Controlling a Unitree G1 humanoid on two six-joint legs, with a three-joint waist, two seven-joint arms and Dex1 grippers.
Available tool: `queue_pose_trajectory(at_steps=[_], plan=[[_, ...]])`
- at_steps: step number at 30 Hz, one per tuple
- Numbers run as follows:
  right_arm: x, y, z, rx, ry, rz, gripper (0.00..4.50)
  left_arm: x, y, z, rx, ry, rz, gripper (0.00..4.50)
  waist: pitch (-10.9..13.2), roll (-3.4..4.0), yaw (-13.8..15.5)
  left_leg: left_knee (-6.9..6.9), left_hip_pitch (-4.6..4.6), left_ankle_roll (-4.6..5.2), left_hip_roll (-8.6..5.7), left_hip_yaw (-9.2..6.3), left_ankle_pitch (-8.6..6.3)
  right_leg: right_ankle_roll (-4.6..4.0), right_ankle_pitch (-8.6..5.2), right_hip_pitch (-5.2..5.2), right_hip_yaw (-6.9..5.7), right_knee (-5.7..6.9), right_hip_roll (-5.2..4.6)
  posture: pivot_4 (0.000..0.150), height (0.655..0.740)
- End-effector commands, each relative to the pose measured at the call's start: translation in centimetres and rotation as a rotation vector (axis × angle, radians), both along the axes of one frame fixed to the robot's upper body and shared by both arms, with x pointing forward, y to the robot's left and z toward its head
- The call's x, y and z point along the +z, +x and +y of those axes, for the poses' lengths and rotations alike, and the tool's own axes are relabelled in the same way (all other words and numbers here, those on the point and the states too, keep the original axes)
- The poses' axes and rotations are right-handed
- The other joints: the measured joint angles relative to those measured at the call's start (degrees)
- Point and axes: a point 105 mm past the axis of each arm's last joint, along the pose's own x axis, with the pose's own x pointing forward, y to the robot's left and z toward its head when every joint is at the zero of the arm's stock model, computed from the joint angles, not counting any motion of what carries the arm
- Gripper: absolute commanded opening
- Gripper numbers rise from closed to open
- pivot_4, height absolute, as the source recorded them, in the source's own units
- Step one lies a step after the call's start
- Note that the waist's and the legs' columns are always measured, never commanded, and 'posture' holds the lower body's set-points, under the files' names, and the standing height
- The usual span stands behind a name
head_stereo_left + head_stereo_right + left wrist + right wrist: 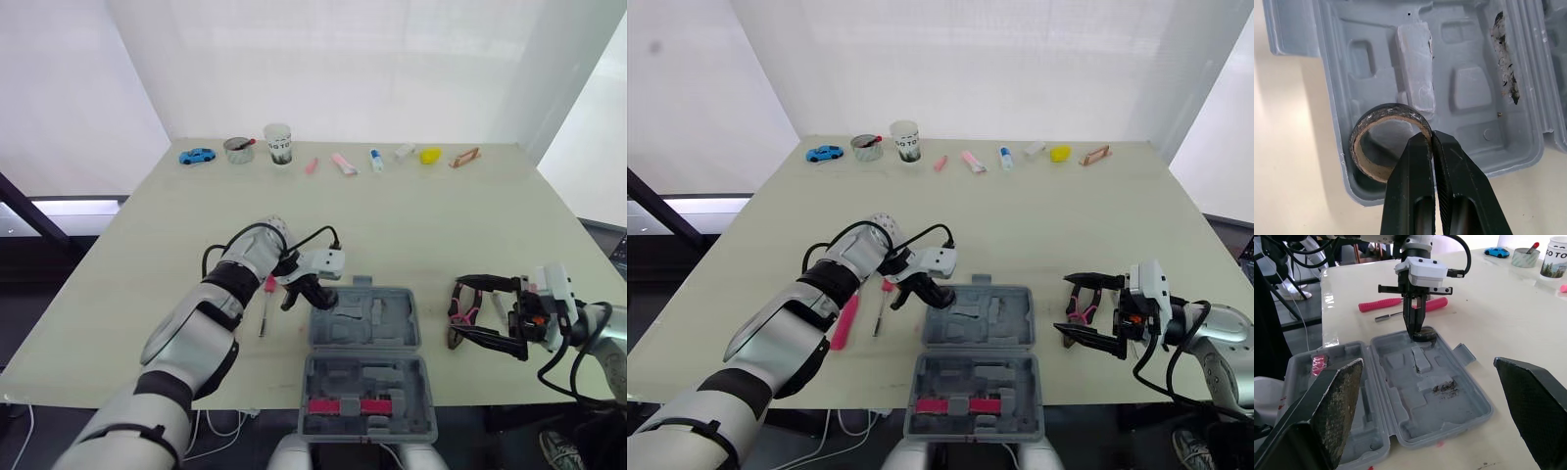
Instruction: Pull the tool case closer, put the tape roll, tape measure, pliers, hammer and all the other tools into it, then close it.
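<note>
Left end effector (1431, 139) is pinched tight on the wall of the tape roll (1388, 110), fingers nearly together with just the cardboard rim between them. The roll is right at the far-left corner of the case (392, 328), over the moulded tray. Can't tell if it's resting in the pocket or a hair above it.

The case is grey, wide open, and sits at the middle of the bench's (441, 215) near edge. Its far half is bare. The near half has a pink tool (343, 404) lying across it and comes right up to the edge.

Right end effector (1066, 308) is spread wide open with nothing in it, down by the near edge toward the right corner. From the head camera the pliers (462, 311) show between its two fingers, lying on the bench just right of the case. Can't tell if either finger touches them.

Left of the case is a screwdriver (266, 299) with a pink handle, just beside the left arm. A second pink handle (844, 323) lies a bit further left.

Along the far edge there's a row of small stuff well away from everything: a blue toy car (197, 156), a tin (238, 149), a cup (279, 143) and some other bits too small to name.
</note>
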Motion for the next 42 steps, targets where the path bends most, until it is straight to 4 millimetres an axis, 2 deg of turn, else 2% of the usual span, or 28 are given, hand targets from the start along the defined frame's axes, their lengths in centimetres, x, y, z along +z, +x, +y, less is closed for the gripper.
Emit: queue_pose_trajectory(at_steps=[1, 19, 27, 34, 42], plan=[[0.7, -0.1, 0.0, 0.01, 0.008, -0.04, 4.5, 1.4, 0.0, -0.3, -0.03, -0.011, -0.011, 0.09, 0.0, 0.0, 0.0, 0.0, 0.0, 0.0, 0.0, 0.0, 0.0, 0.0, 0.0, 0.0, 0.0, 0.0, 0.0, 0.15, 0.74], [1.6, -0.2, 1.1, 0.007, 0.014, -0.05, 4.5, 1.7, 0.7, -0.2, 0.109, -0.117, 0.072, 0.09, 0.0, 0.0, -0.02, 0.0, 0.0, 0.0, 0.0, -0.01, 0.0, 0.0, 0.0, 0.0, -0.01, 0.0, 0.01, 0.15, 0.74], [1.8, -0.1, 1.2, 0.003, 0.016, -0.052, 4.5, 1.9, 0.8, -0.1, 0.172, -0.19, 0.151, 0.09, 0.0, 0.0, -0.09, 0.0, -0.01, 0.0, 0.0, -0.01, 0.0, 0.0, 0.0, 0.0, -0.01, 0.0, 0.01, 0.15, 0.74], [1.6, -0.2, 1.0, -0.002, 0.016, -0.051, 4.5, 1.3, 0.5, -0.7, 0.196, -0.242, 0.215, 0.09, 0.0, -0.01, -0.05, 0.0, -0.01, 0.0, 0.0, -0.01, 0.0, 0.0, 0.0, 0.0, -0.01, 0.0, 0.01, 0.15, 0.74], [1.4, -0.3, 0.8, -0.008, 0.015, -0.051, 4.5, 1.1, 0.5, 0.1, 0.227, -0.247, 0.231, 0.09, 0.0, -0.01, -0.1, 0.0, -0.02, 0.0, 0.0, -0.02, 0.0, 0.0, 0.0, 0.0, -0.01, 0.0, 0.02, 0.15, 0.74]])
